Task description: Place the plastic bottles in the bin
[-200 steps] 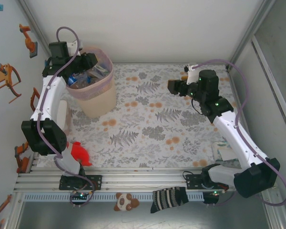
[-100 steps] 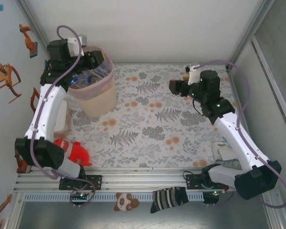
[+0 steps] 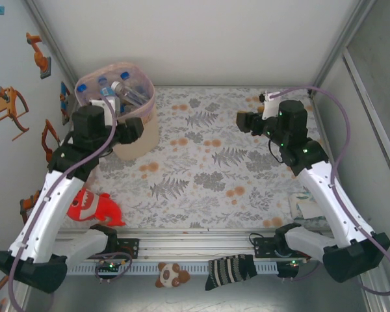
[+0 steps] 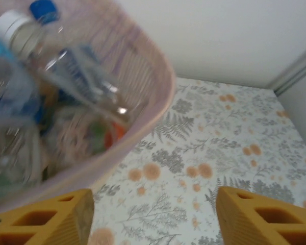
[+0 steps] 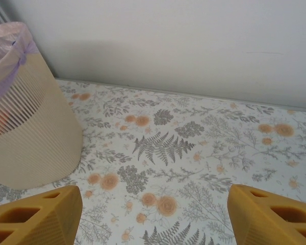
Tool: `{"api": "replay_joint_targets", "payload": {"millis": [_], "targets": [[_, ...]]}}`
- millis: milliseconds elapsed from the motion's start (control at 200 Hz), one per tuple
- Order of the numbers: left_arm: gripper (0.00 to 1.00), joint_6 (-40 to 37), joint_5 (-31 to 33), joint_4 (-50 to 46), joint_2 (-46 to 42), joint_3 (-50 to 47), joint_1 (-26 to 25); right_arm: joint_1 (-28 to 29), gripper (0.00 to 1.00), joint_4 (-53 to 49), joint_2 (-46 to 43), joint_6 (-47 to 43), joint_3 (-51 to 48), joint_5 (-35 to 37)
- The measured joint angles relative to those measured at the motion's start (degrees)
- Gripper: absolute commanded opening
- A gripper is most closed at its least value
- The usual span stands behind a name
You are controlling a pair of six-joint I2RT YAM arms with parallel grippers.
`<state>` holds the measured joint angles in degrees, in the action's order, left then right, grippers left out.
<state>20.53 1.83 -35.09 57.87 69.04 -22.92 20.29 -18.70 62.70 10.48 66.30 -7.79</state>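
The bin (image 3: 135, 140) is a beige ribbed wastebasket with a pink liner, standing at the table's back left. Several plastic bottles (image 3: 120, 91) with blue caps and labels lie piled inside it. In the left wrist view the bottles (image 4: 66, 66) show blurred behind the bin's rim (image 4: 153, 109). My left gripper (image 3: 134, 127) hangs open just in front of the bin's near side, and between its fingers (image 4: 46, 219) lies only floral tablecloth. My right gripper (image 3: 243, 120) is open over the back right of the table and points towards the bin (image 5: 30, 132), with nothing between its fingers (image 5: 270, 217).
A red toy shark (image 3: 94, 207) lies at the near left by the left arm. A pale packet (image 3: 309, 209) sits at the near right edge. A striped sock (image 3: 231, 270) and a panda toy (image 3: 171, 274) lie below the rail. White walls close in the back and sides.
My left arm has pulled back from over the bin's mouth towards the near side, uncovering the bottles inside. The right gripper has drifted slightly right.
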Motion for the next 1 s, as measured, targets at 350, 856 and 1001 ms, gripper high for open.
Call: {"api": "replay_joint_targets", "payload": {"millis": [350,856,1001], "targets": [[0.96,5.18,13.73,-1.55,-3.04,-16.44,-4.87,-3.96,0.99,-3.17,-4.33,1.77,-9.03,4.72],[0.96,-2.97,21.64,19.93,10.21,-29.62,-0.94,-11.43,0.99,9.44,-0.66,2.97,-28.37,25.35],[0.96,-6.78,21.09,25.62,14.08,-29.79,3.02,-12.44,0.99,19.02,3.58,1.40,-33.38,26.60]]}}
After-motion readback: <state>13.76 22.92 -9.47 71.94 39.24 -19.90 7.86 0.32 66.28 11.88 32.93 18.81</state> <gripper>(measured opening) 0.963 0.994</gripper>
